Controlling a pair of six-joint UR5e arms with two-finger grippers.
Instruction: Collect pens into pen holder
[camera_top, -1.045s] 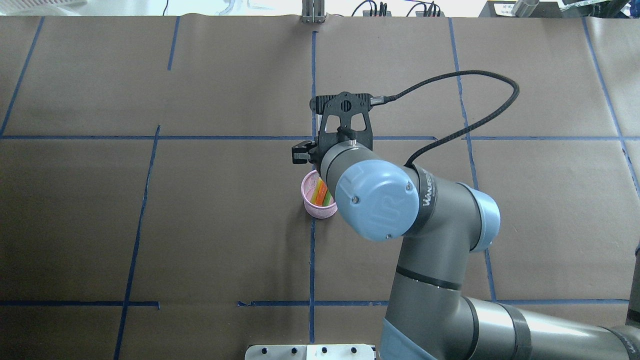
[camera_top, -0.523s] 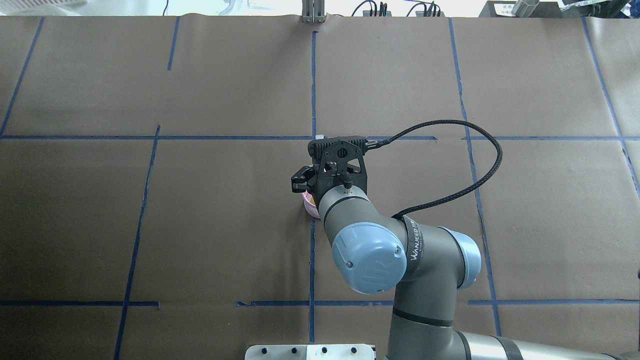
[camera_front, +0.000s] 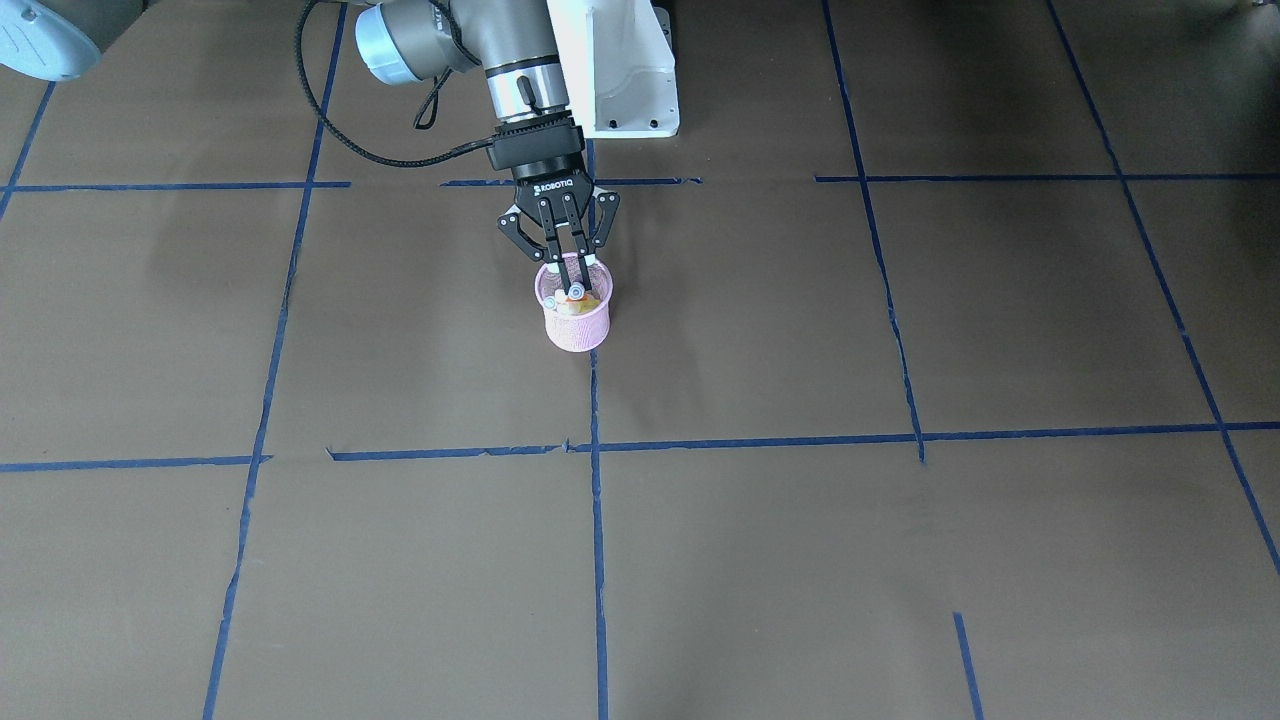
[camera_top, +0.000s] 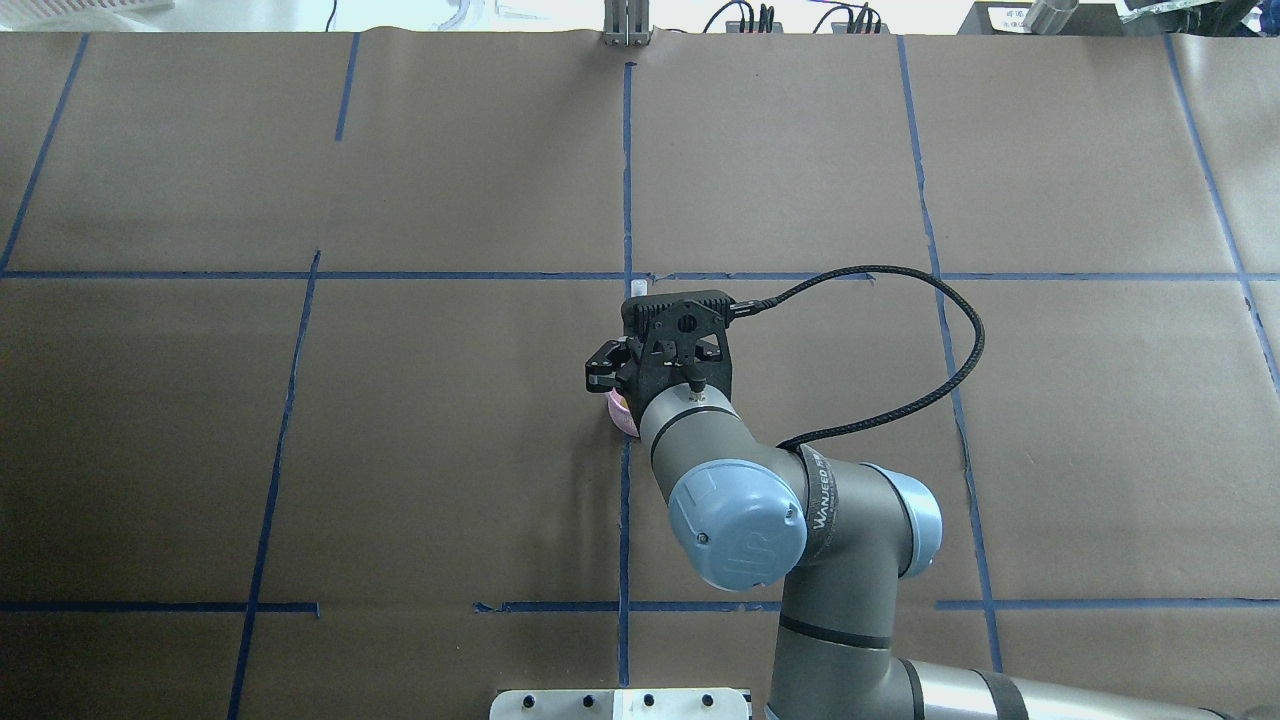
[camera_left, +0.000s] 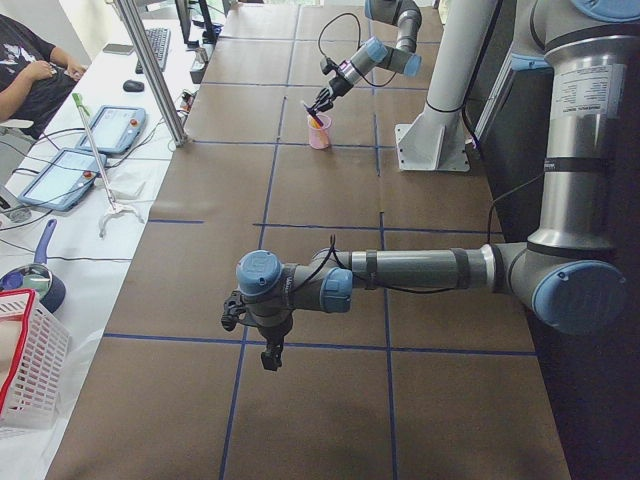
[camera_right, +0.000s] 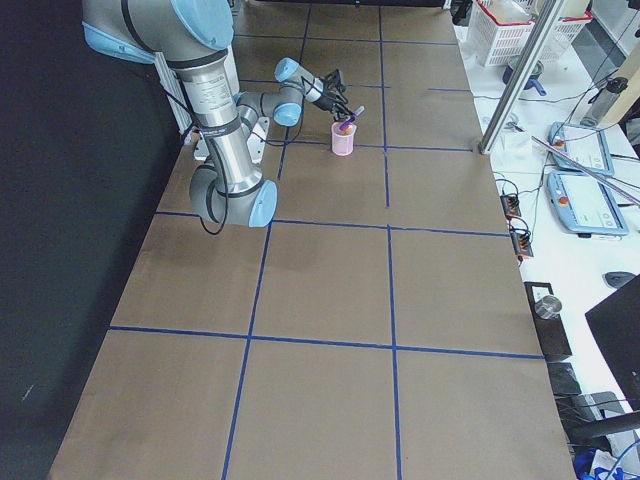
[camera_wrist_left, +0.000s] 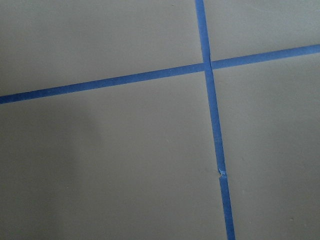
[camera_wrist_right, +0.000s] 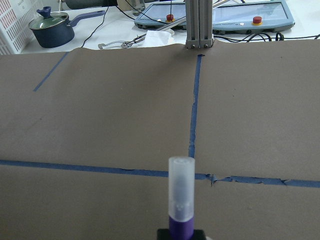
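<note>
In the front-facing view, the right hand (camera_front: 567, 262) hangs directly over the pink mesh pen holder (camera_front: 577, 322) on the counter (camera_front: 800, 330), its 2 fingers drawn close together above the pale-capped pens (camera_front: 572, 296) standing inside. The right wrist view shows the fingers pinching a purple pen (camera_wrist_right: 181, 200) by its body, with the translucent cap poking out past the fingertips, and the right-end view shows that pen leaning with its lower end in the holder. From the left end, the left hand (camera_left: 268, 355) hovers well apart from the holder; whether it is spread or pressed together I cannot tell.

Wire-mesh pen holder (camera_front: 577, 322), matt paper (camera_front: 800, 560)
</note>
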